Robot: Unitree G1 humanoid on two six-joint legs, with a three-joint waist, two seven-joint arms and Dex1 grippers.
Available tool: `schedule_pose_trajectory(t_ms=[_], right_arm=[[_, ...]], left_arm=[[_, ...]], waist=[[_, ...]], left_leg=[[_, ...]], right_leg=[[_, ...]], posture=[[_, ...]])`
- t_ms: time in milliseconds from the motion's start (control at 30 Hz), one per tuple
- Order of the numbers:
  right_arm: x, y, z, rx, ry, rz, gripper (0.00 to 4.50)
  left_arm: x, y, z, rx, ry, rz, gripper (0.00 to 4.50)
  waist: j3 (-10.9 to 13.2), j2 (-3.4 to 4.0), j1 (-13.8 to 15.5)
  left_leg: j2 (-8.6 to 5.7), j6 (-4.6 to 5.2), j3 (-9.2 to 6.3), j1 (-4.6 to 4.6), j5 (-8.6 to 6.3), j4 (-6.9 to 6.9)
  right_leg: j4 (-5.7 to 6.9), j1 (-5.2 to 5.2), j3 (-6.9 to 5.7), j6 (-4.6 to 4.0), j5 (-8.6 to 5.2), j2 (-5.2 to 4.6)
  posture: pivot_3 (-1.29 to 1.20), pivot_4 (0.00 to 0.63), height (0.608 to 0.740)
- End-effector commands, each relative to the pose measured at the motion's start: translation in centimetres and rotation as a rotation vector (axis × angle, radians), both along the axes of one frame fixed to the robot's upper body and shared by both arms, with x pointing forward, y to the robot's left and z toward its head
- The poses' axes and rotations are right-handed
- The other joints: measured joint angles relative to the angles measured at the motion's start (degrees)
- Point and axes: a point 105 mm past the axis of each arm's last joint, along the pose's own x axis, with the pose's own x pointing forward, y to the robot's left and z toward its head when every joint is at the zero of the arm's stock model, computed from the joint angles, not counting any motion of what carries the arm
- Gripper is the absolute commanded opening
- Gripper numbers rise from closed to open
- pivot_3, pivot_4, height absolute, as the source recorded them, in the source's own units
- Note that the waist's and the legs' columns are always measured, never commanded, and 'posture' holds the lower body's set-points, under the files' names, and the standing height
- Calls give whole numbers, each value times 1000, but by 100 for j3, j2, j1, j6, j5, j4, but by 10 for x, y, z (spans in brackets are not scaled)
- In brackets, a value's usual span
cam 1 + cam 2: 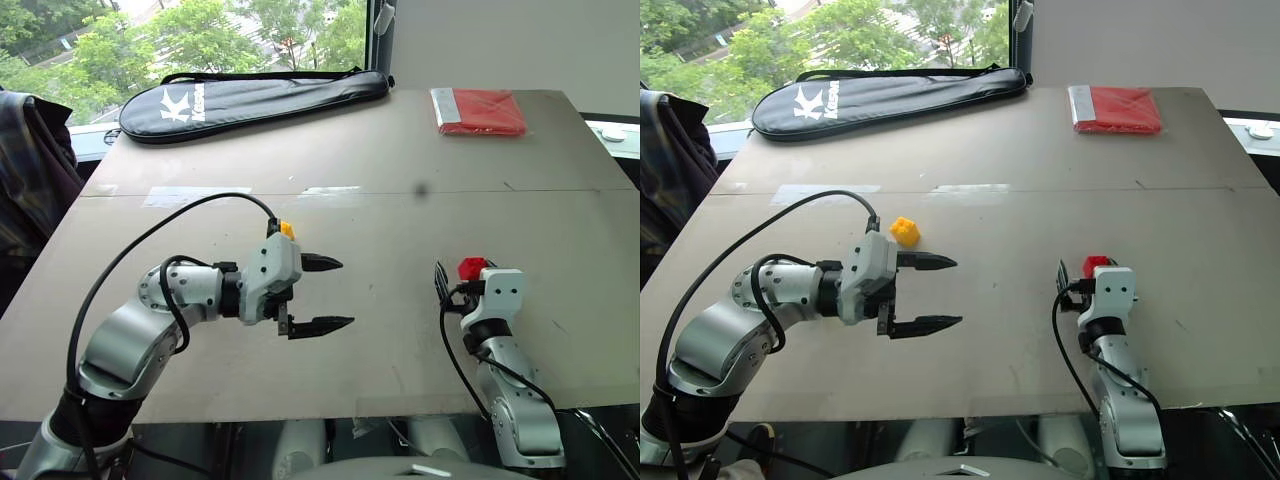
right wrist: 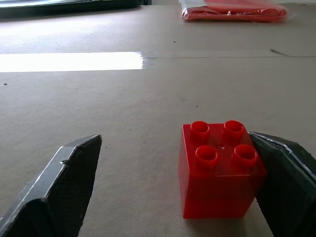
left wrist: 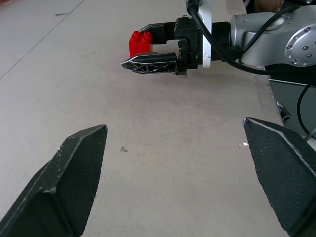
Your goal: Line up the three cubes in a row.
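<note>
The grey-brown table point(image 1: 420, 150) ran across the room to a window point(image 1: 200, 30) with green trees outside, and a white wall stood beside it on the right. A dark checked garment point(image 1: 30, 170) was cut off at the left edge. A long black racket bag point(image 1: 250, 100) lay along the table's far edge, with a flat red cloth packet point(image 1: 478, 111) at the far right. The left gripper point(image 1: 930, 293) pointed rightward over the table, its fingers spread wide with nothing between them. The right gripper point(image 2: 177, 187) sat low on the table, fingers released and apart; the red cube point(image 2: 219, 168) stood on the surface between them, touching one finger point(image 2: 289, 182) and well clear of the other. The yellow cube point(image 1: 904, 231) stood just beyond the left gripper, half hidden behind the wrist in the left eye view.
</note>
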Motion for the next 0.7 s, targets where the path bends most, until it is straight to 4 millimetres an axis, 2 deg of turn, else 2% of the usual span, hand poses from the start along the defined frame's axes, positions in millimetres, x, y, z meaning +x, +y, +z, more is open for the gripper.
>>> schedule_pose_trajectory(t_ms=[33,367,700], right_arm=[[2,-1,11,4,-45,3,4457],[1,10,5,24,-5,77,4457],[0,11,-2,12,34,87,4457]], left_arm=[[-3,-1,3,-7,-26,-13,4500],[-4,1,0,-10,-28,-6,4500],[-4,3,-1,-13,-29,1,4500]], waist=[[0,0,-1],[0,0,1],[0,0,1]], left_leg=[[0,0,0,0,0,0],[0,0,-1,0,0,0],[0,0,-1,0,0,0]], right_leg=[[0,0,0,0,0,0],[0,0,-1,-2,1,0],[1,0,0,-2,1,0]], posture=[[0,150,708],[0,150,708],[0,150,708]])
